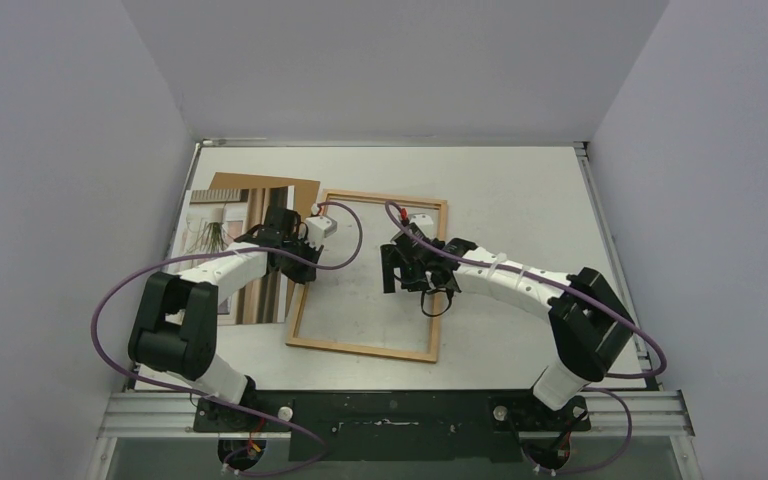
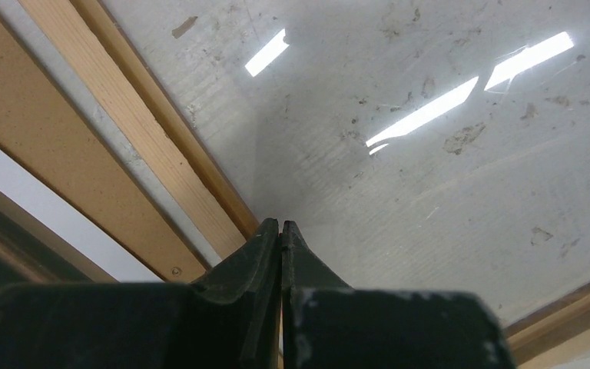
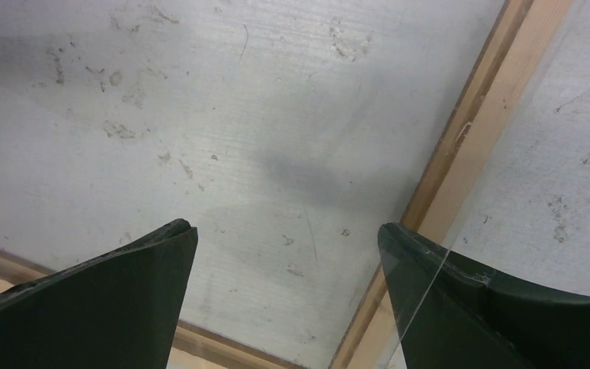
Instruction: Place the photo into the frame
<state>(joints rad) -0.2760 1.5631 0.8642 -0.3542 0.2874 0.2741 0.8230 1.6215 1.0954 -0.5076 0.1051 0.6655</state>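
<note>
The frame (image 1: 360, 349), a narrow light-wood rectangle, lies flat mid-table. The photo (image 1: 222, 260), plant stems on striped ground, lies face up just left of it. My left gripper (image 1: 298, 272) is shut. In the left wrist view its tips (image 2: 280, 223) sit at the inner edge of the frame's left rail (image 2: 146, 146), over the smudged clear pane (image 2: 430, 192), and I see nothing between them. My right gripper (image 1: 405, 280) hangs open over the frame's interior. In the right wrist view (image 3: 288, 231) a rail (image 3: 469, 154) runs past, and a clear pane edge (image 3: 429, 280) crosses its right finger.
A plain brown backing board (image 1: 260, 182) lies under the photo at the back left; it also shows beside the rail (image 2: 46, 138). Grey walls enclose the table on three sides. Purple cables loop from both arms.
</note>
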